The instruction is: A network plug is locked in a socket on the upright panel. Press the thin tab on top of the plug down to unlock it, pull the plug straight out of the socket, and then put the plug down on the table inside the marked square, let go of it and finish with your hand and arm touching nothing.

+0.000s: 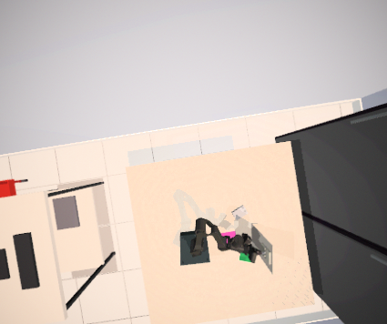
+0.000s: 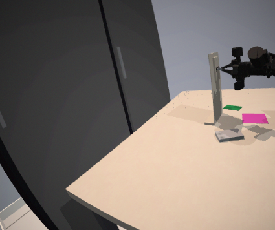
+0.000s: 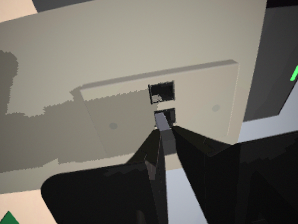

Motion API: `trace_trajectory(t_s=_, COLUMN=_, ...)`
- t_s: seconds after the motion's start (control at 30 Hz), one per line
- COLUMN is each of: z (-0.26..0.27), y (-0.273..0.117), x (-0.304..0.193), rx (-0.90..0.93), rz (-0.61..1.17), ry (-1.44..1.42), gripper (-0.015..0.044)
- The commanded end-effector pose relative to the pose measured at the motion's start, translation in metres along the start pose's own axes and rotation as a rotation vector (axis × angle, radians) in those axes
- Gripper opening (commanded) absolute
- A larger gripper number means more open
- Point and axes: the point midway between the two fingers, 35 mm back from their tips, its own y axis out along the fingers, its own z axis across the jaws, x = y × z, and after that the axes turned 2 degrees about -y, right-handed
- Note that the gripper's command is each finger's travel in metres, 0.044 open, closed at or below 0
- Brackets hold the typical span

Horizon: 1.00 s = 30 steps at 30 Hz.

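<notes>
The upright grey panel [image 2: 215, 94] [image 1: 265, 248] [image 3: 100, 65] stands on the table. In the wrist view its raised plate has two small sockets: the upper socket [image 3: 162, 91] is dark and empty, and the lower one holds the grey network plug [image 3: 162, 121]. My gripper [image 3: 165, 133] [image 2: 222, 68] [image 1: 256, 250] is at the panel face, with both dark fingers shut on the plug's top and bottom. The plug sits in the socket. Its thin tab is hidden by the fingers. A green square [image 2: 232, 107] [image 1: 245, 258] and a magenta square [image 2: 255, 118] [image 1: 228, 234] are marked on the table near the panel's foot.
A small flat grey block [image 2: 229, 135] [image 1: 239, 210] lies on the table in front of the panel. A tall dark cabinet [image 2: 65, 81] [image 1: 364, 205] stands beside the table. The arm's base [image 1: 194, 248] sits mid-table.
</notes>
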Motion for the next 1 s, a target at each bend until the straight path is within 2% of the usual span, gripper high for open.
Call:
trace_trajectory(t_s=0.0, z=0.0, y=-0.003, x=-0.001, rx=0.002, rz=-0.001, ry=0.002, gripper=0.0)
trace_trajectory(t_s=0.97, z=0.001, y=-0.02, x=-0.008, rx=0.003, rz=0.0, ry=0.001, gripper=0.0)
